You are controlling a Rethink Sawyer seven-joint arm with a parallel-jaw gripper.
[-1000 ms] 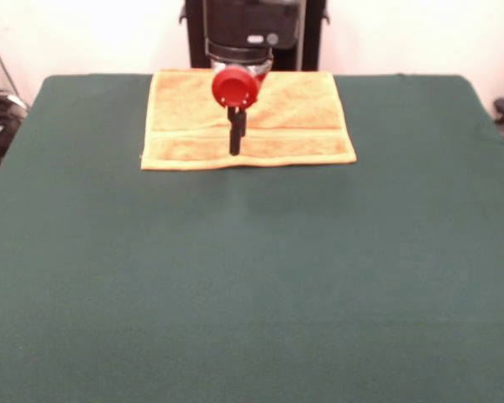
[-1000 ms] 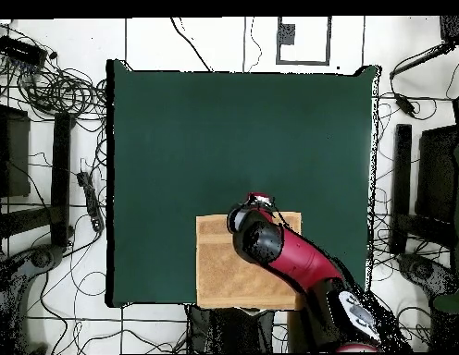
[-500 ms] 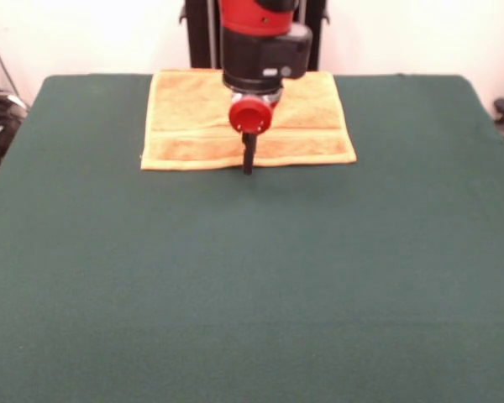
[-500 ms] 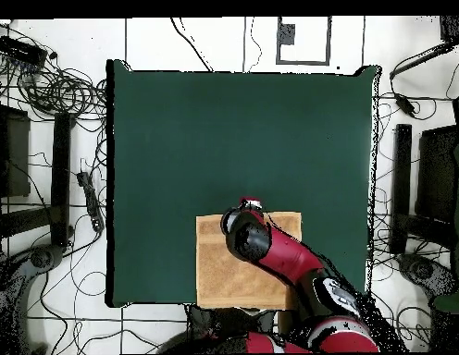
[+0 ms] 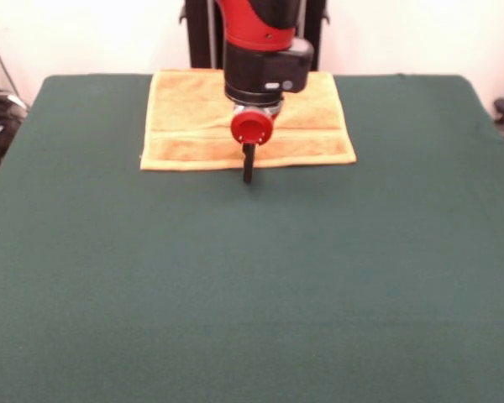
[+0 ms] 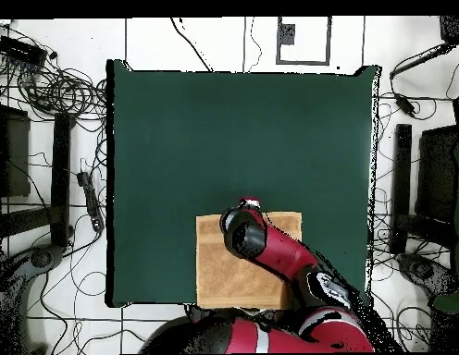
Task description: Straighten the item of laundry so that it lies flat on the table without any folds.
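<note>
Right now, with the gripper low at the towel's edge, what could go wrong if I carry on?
1. The gripper hangs at the towel's edge nearest the front camera; closing there may pinch only the table cloth, or miss.
2. A fold line runs across the towel in the front view, so it may be doubled; grabbing both layers would drag it rather than open it.
3. The towel's other edge lies at the table's rim and could slip off.

- We saw soft, even light across the green surface (image 5: 252, 285), with no harsh shadows.
- The wall (image 5: 403, 34) behind was washed out to white.
- Both views were slightly soft.
</note>
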